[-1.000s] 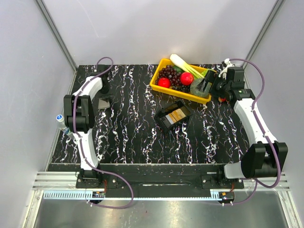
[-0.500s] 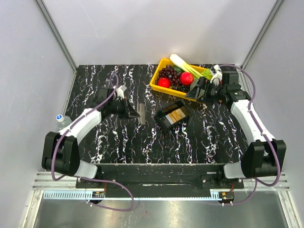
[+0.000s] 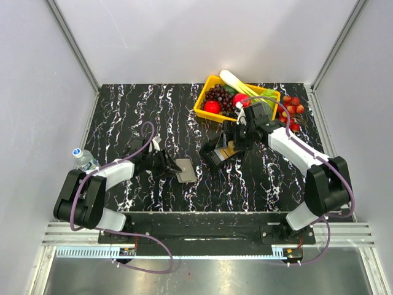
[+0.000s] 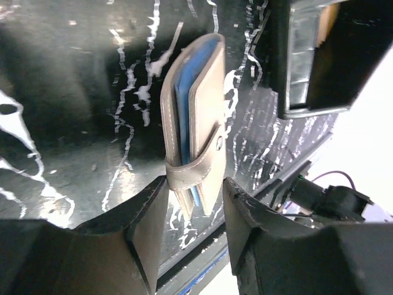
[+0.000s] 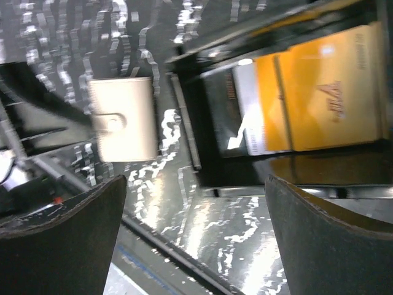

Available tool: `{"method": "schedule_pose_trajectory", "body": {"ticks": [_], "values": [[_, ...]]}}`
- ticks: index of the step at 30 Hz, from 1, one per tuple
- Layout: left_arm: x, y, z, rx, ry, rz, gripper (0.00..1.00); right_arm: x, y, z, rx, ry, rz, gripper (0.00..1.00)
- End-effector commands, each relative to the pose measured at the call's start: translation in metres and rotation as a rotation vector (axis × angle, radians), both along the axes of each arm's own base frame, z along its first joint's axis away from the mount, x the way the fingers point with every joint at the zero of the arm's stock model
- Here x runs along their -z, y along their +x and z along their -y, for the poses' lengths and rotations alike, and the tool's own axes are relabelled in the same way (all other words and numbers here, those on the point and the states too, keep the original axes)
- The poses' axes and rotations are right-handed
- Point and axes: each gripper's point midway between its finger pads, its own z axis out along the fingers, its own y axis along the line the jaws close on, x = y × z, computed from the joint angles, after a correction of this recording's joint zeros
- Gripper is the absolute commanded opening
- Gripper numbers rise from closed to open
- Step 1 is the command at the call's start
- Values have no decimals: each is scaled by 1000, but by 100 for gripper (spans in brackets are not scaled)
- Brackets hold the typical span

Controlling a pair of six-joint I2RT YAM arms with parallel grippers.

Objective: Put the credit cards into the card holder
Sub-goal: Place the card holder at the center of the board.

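My parted left gripper [image 4: 193,187] is straddling the shut flat beige card holder [image 4: 198,110]; my wide-spread right gripper [image 5: 195,184] is hovering over unstowed thin orange cards [image 5: 319,86].

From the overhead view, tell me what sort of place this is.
Probably a robot test cell: plain grey panel walls around a black white-veined tabletop, white robot arms, a yellow plastic bin.

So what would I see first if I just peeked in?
Probably the yellow bin of bright fruit at the back of the table. Then the orange cards in the black tray in the middle, with the right claw over them. The pale card holder lies left of the tray.
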Motion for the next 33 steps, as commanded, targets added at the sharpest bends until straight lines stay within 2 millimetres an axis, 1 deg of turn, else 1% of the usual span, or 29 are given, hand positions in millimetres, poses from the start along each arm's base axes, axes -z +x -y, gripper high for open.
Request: {"method": "schedule_pose_trajectory", "body": {"ticks": [1, 4, 8, 9, 13, 15, 16, 18, 21, 24, 26, 27, 29, 31, 33], "values": [[11, 7, -15, -17, 120, 35, 45, 25, 21, 34, 98, -206, 64, 99], [13, 11, -23, -7, 187, 45, 47, 29, 27, 44, 124, -262, 86, 100], [12, 15, -37, -9, 296, 61, 50, 37, 30, 66, 182, -368, 101, 99], [11, 16, -40, -10, 317, 67, 51, 36, 32, 74, 209, -403, 117, 99], [4, 22, -45, -13, 355, 111, 54, 29, 37, 93, 255, -480, 162, 99], [1, 25, -47, -19, 371, 132, 54, 25, 38, 97, 248, -499, 172, 99], [-2, 27, -48, -20, 382, 149, 54, 22, 39, 95, 240, -486, 177, 99], [-8, 30, -46, -11, 410, 191, 57, 10, 34, 77, 184, -398, 183, 99], [-21, 37, -44, -13, 502, 253, 58, -20, 26, 41, 133, -186, 206, 98], [-34, 38, -31, 22, 551, 321, 58, -48, 15, 8, 92, -20, 249, 94], [-42, 42, -25, 43, 585, 376, 58, -47, 7, -7, 83, 58, 229, 90], [-44, 42, -24, 66, 604, 397, 58, -44, 4, -12, 87, 90, 216, 86], [-48, 46, -19, 111, 619, 439, 58, -33, -6, -22, 71, 133, 187, 78], [-46, 46, -12, 184, 625, 463, 57, -23, -17, -33, 44, 154, 170, 71], [-39, 44, -5, 244, 640, 468, 57, -16, -28, -44, 16, 174, 160, 64]]}}
